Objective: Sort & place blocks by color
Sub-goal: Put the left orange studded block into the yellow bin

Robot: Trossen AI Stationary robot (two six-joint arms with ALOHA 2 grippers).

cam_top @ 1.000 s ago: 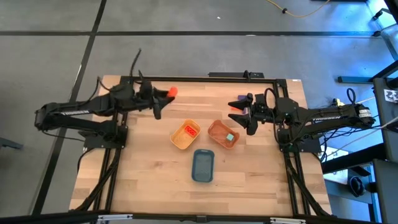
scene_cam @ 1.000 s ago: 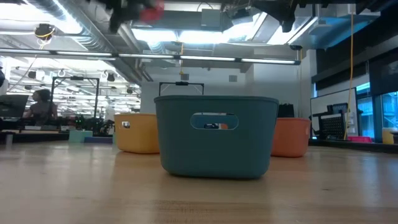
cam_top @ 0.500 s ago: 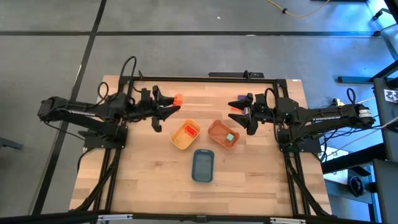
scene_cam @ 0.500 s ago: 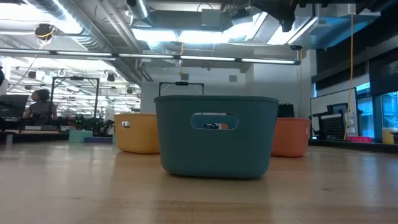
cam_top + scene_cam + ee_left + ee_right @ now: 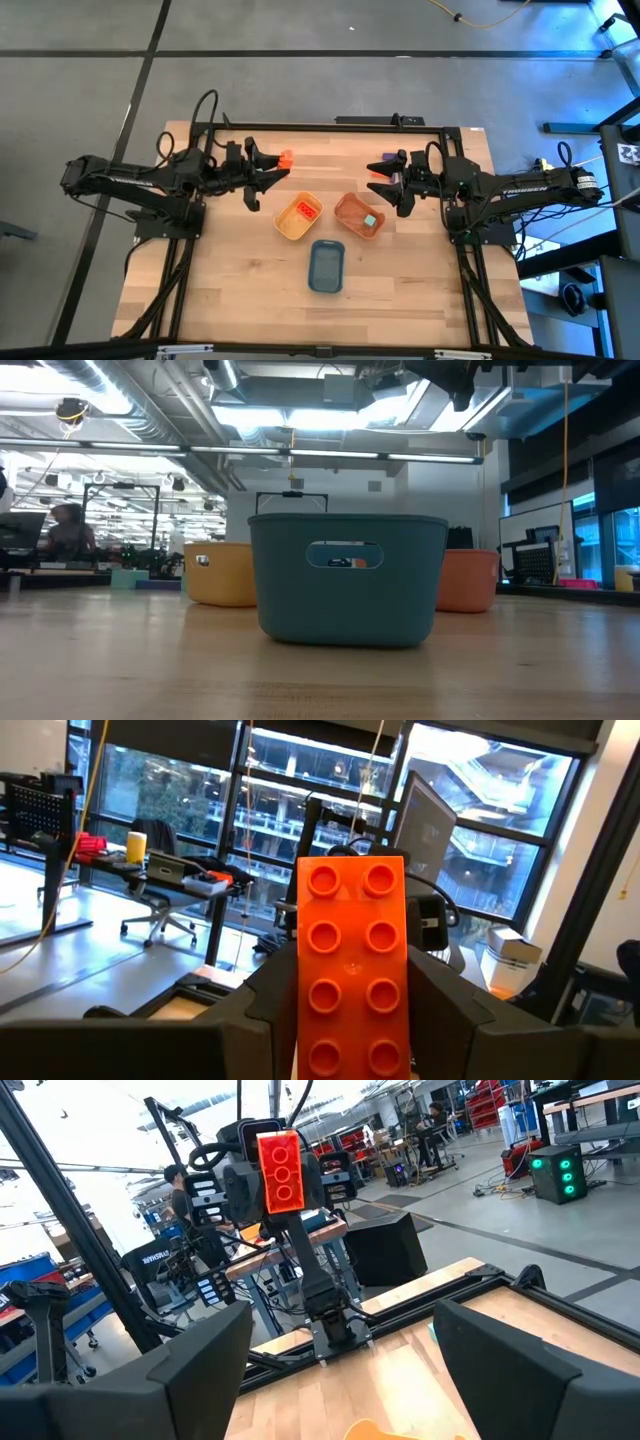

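Orange is what jumps out here: the left gripper [image 5: 272,172] is clamped on an orange brick [image 5: 354,965], holding it up in the air just off the yellow tray's [image 5: 288,228] far-left corner, studs facing its own wrist camera. Taking that yellow tray as the anchor, there's already a red-orange block [image 5: 307,210] lying inside it. Right beside it sits the orange tray [image 5: 346,209] with a teal block [image 5: 371,221] in it, and the blue tray [image 5: 326,266] is just in front, between the two. The right gripper [image 5: 388,185] hangs past the orange tray, on the side away from the yellow one, fingers spread apart and gripping nothing.
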